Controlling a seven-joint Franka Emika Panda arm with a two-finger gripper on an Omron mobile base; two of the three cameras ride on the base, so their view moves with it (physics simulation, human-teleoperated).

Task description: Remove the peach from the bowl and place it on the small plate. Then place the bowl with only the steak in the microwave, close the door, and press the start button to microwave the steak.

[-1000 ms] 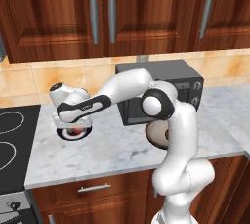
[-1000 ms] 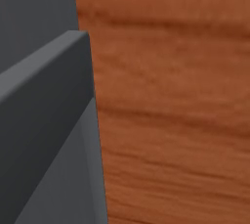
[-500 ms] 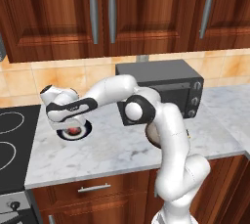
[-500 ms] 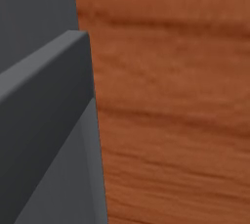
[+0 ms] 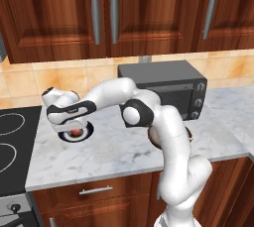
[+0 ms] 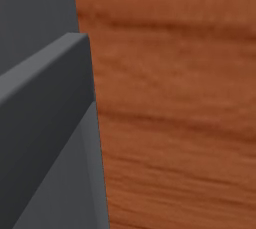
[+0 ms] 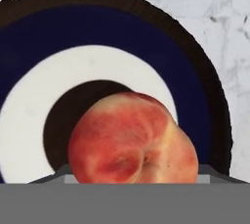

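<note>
The peach (image 7: 133, 141), red-orange, fills the lower middle of the hand view and hides part of the dark centre of the small plate (image 7: 97, 27). In the left base view my gripper (image 5: 74, 127) points down over the small plate (image 5: 88, 132) at the counter's left, with the peach (image 5: 75, 132) between its fingers, just above the plate. The fingertips themselves are hidden. The bowl (image 5: 188, 134) is almost wholly behind my arm; only a sliver of rim shows. The steak is hidden. The microwave is in view, its door partly behind my arm.
The dark grey microwave stands at the back of the marble counter (image 5: 114, 146). A black stovetop (image 5: 12, 146) lies left of the plate. Wooden cabinets (image 5: 149, 13) hang overhead. The right base view is pressed against a grey slab (image 6: 40, 123) and brown wood (image 6: 175, 123).
The arm has swung further left and the hand has come down slightly over the small plate, still carrying the peach. The right base view is unchanged.
</note>
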